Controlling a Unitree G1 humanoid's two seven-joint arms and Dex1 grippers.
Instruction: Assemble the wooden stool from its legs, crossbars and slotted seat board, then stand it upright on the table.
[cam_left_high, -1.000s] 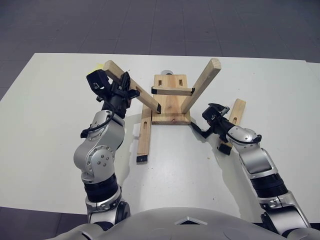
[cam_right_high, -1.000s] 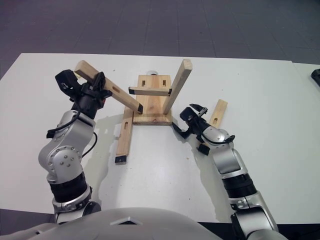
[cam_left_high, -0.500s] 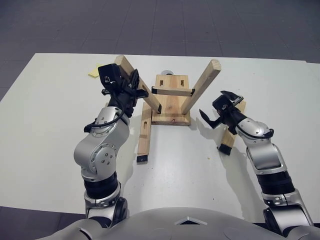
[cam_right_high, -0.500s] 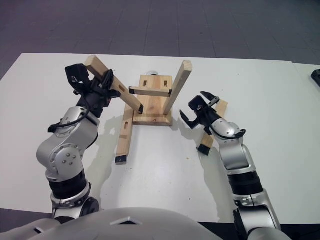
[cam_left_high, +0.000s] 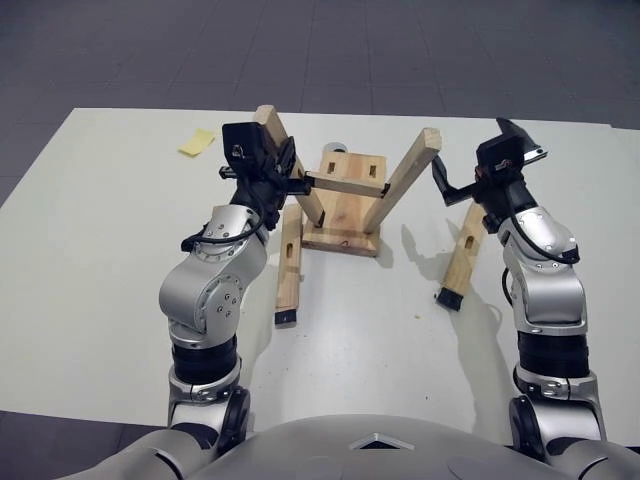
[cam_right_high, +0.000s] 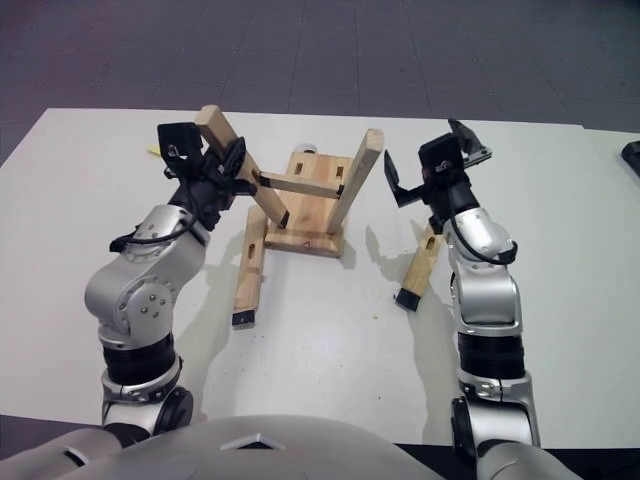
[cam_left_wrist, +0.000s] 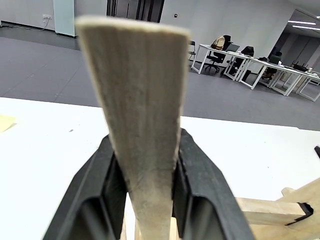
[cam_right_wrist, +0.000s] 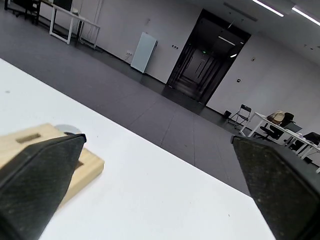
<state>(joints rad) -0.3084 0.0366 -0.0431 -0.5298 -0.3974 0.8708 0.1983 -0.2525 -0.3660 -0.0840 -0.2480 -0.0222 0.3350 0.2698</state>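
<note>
Right of the seat (cam_left_high: 345, 215), a loose leg (cam_left_high: 462, 255) lies flat on the table. My right gripper (cam_left_high: 480, 160) hangs over its far end, fingers spread and empty. My left gripper (cam_left_wrist: 145, 145) clamps a pale, tilted leg (cam_left_wrist: 140, 90) at the seat's left edge, by the crossbar (cam_left_high: 345, 185).

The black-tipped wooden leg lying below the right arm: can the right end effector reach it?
Probably yes: the right end effector is open, empty, raised above the black-tipped wooden leg, and nothing lies between them.
</note>
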